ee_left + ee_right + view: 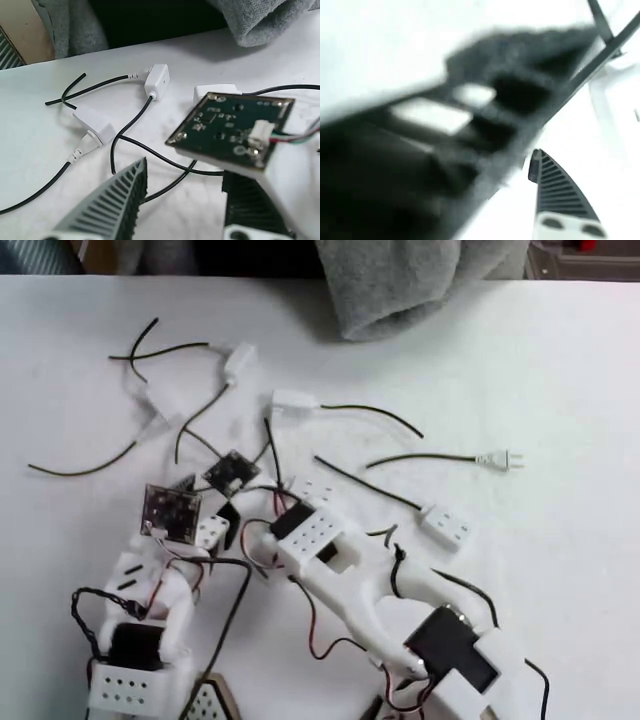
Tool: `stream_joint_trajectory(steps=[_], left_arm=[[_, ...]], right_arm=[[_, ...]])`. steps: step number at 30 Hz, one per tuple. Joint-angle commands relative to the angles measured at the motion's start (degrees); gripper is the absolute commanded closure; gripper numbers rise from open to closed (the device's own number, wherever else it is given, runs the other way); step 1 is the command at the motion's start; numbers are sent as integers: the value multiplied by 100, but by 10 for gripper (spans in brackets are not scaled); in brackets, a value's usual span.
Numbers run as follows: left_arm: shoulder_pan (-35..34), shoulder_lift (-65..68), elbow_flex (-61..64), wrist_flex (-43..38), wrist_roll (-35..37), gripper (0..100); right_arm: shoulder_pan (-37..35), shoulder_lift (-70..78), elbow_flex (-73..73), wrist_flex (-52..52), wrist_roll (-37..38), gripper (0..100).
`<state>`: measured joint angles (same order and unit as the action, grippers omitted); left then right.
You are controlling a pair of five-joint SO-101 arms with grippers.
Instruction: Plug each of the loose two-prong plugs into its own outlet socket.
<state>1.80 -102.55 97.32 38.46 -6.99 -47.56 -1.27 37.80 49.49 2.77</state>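
Two arms work a white surface, with a grey cloth at its far edge. The left end effector gapes wide, empty. The right end effector (a blur in its own view) is part open. Four outlet sockets count plainly; one loose two-prong plug lies unplugged at right.

No text, label, brand, number or sign is showing clearly enough to be read. The green circuit board, sitting at about 9 o'clock from the table's middle in the high view, is carrying tiny pale markings beside its components, and they are staying too small to make out.
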Motion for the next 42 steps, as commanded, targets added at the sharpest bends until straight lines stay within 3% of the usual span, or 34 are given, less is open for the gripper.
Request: stream_joint_trajectory(steps=[1,10,25,28,36,42], left_arm=[[22,-110,-26,9,-44,755],[31,-110,-26,9,-44,755],[31,-110,-26,9,-44,755],[31,-110,-26,9,-44,755],[31,-110,-26,9,-44,755],[31,-110,-26,9,-44,755]], right_arm=[[92,-22,-220,-66,-413,811],[233,-13,-193,-75,-571,935],[224,303,-325,-4,-932,940],[233,532,-633,303,-914,979],[637,690,-985,532,-888,980],[681,75,-1451,971,-229,980]])
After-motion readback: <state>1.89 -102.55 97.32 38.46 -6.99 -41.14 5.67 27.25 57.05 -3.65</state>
